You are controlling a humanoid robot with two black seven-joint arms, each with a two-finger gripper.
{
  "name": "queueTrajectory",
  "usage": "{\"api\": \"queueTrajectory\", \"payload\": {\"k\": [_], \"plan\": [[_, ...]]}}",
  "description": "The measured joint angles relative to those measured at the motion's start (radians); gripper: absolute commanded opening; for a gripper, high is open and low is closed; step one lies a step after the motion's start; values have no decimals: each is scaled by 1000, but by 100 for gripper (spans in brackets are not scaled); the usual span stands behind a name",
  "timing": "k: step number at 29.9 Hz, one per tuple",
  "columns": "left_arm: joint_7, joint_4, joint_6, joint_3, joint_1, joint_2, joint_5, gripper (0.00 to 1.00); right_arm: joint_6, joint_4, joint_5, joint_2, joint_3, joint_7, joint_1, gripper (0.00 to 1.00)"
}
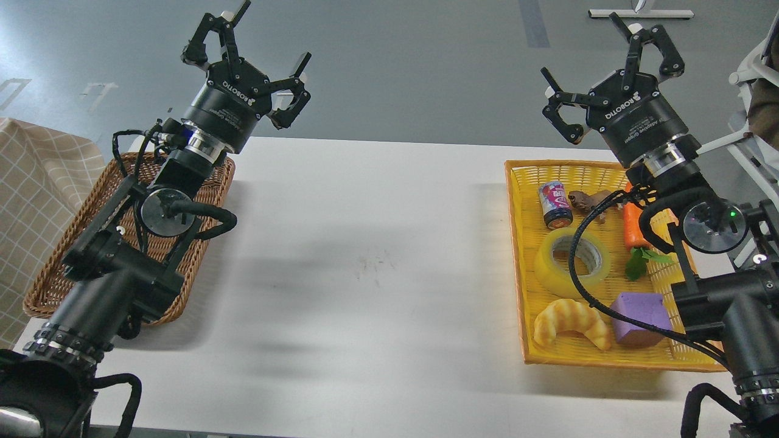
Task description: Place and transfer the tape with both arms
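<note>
The tape (pixel 551 264), a wide yellow translucent roll with a grey-white core, lies flat in the yellow basket (pixel 518 243) at the right, partly crossed by a black cable. My right gripper (pixel 608 64) is raised high above the basket's far edge, fingers spread open and empty. My left gripper (pixel 252 58) is raised above the far end of the brown wicker basket (pixel 201 243) at the left, fingers spread open and empty. Both grippers are well clear of the tape.
The yellow basket also holds a small can (pixel 555 205), a brown toy animal (pixel 587 201), a carrot (pixel 633 228), a green leaf (pixel 639 263), a purple block (pixel 639 318) and a croissant (pixel 571 322). The white table (pixel 365 255) lies between the baskets. A checked cloth (pixel 36 176) hangs at far left.
</note>
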Motion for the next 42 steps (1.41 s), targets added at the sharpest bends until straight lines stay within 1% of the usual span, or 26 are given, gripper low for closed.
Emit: {"api": "queueTrajectory", "payload": {"k": [6,12,19,23,29,32,39,42], "plan": [[1,0,0,0,2,0,0,98,0,4,-2,0,-5,0,2,100],[2,0,0,5,2,1,0,98,0,12,-13,-38,-89,0,-3,100],[1,0,0,2,1,4,0,98,0,22,-117,-187,-287,0,4,100],[1,0,0,0,1,2,0,98,0,74,-223,-278,-370,0,10,100],[-1,0,0,-2,-5,2,0,98,0,193,-474,-421,-438,-8,19,100],[-1,-3,0,-2,-6,5,0,98,0,244,-564,-492,-472,-10,20,100],[-1,-5,0,-2,-6,8,-2,98,0,308,-680,-653,-547,-11,16,100],[-1,-5,0,-2,-6,9,-2,98,0,316,-803,-710,-565,-11,8,100]]}}
